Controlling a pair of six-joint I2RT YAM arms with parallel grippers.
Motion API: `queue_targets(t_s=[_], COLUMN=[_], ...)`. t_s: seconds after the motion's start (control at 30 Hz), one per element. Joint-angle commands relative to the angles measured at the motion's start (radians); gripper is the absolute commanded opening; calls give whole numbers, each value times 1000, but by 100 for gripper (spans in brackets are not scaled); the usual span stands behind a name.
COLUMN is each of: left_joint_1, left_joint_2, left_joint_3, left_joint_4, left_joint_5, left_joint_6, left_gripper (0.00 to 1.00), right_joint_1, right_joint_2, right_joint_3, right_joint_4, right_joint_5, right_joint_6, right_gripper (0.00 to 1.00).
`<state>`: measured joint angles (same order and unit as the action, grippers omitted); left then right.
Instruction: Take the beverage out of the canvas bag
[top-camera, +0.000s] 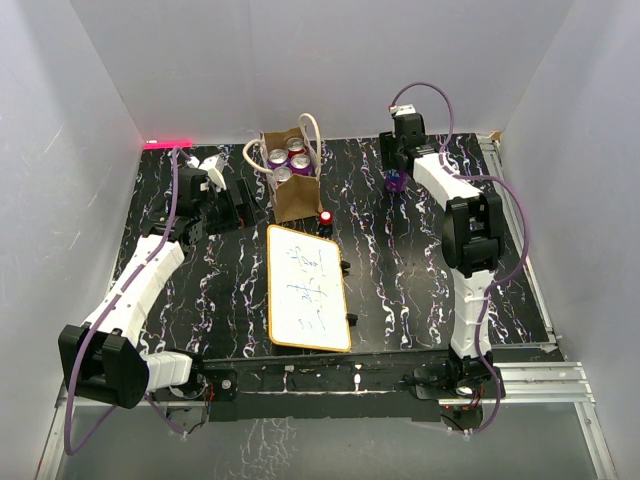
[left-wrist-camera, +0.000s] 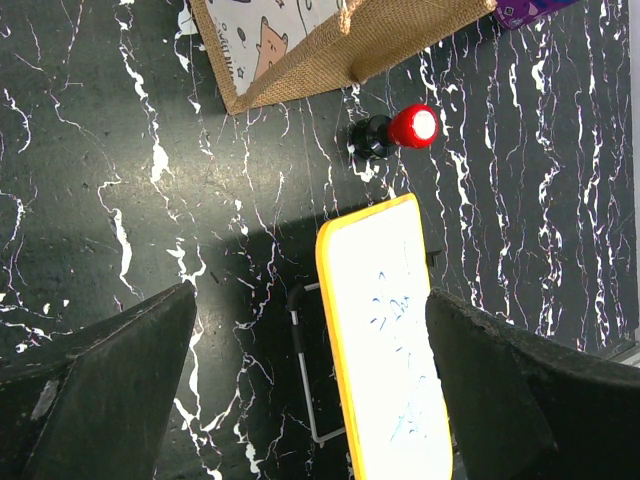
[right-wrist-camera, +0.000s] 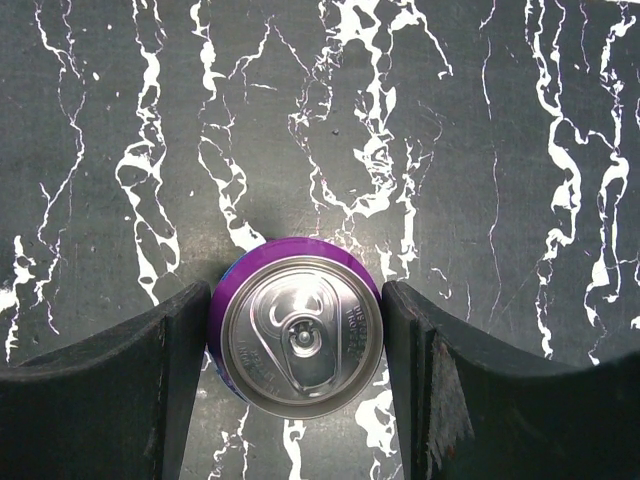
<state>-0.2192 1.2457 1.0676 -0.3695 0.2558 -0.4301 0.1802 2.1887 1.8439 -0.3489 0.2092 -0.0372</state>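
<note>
Up at the top middle of the overhead view, the canvas bag (top-camera: 296, 190) stands upright on the black marbled desk (top-camera: 400, 270), its mouth open and more cans (top-camera: 288, 160) showing inside. To the right of it, well apart, the right hand (right-wrist-camera: 300, 335) is clamped on a purple can (right-wrist-camera: 300, 335), a finger pressed against each side, the can upright. The left hand (left-wrist-camera: 310, 300) hangs at the upper left with fingers spread wide, holding nothing. A whiteboard (top-camera: 307, 288) lies mid-frame below the bag, a small red-capped knob (top-camera: 326, 217) between them.
</note>
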Motion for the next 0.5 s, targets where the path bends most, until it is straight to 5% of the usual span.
queue_targets(t_s=[0.0,0.13,0.27,0.47], left_joint_1=[-2,-1,-2,5], left_joint_2=[-22,-12,22,115], left_joint_3=[6,9,31,103], left_joint_4=[1,7,9,40], left_joint_5=[17,14,1,-5], left_joint_6=[9,12,20,0], left_gripper=[97,97,97,97], right_joint_1=[-4,-4,24,168], right_joint_2=[-29,-56,-137,-368], right_joint_3=[105,161,106,-210], right_joint_4=[13,-75,-119,-22], right_joint_5=[31,41,11,-152], right_joint_6=[-13,8,62,181], right_gripper=[68,86,88,87])
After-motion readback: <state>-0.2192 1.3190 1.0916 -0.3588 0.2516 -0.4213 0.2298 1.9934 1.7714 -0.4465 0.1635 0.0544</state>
